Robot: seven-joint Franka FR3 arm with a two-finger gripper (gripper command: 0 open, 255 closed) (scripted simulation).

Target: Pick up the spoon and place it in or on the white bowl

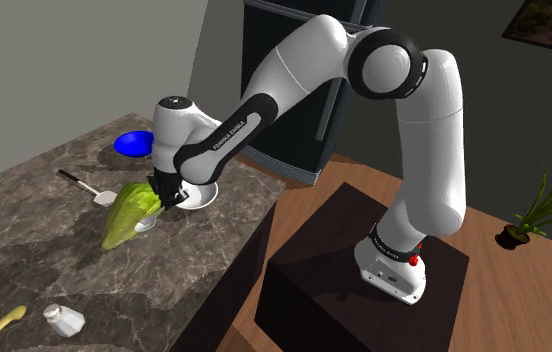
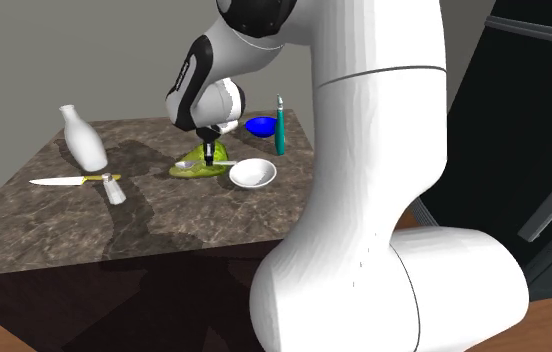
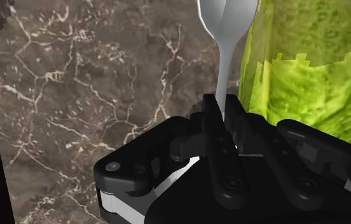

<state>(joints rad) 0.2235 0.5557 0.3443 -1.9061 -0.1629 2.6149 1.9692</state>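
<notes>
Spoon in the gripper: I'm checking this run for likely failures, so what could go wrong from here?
1. The gripper clasps the spoon by its thin handle, so it might swivel or slip during the lift.
2. The lettuce lies right beside the gripper and could be brushed or dragged along.
3. The white bowl looks shallow; the spoon could slide off its rim when released.

Spoon (image 3: 226, 35) bowl cropped; handle end hidden behind end effector (image 3: 223, 105).
</notes>
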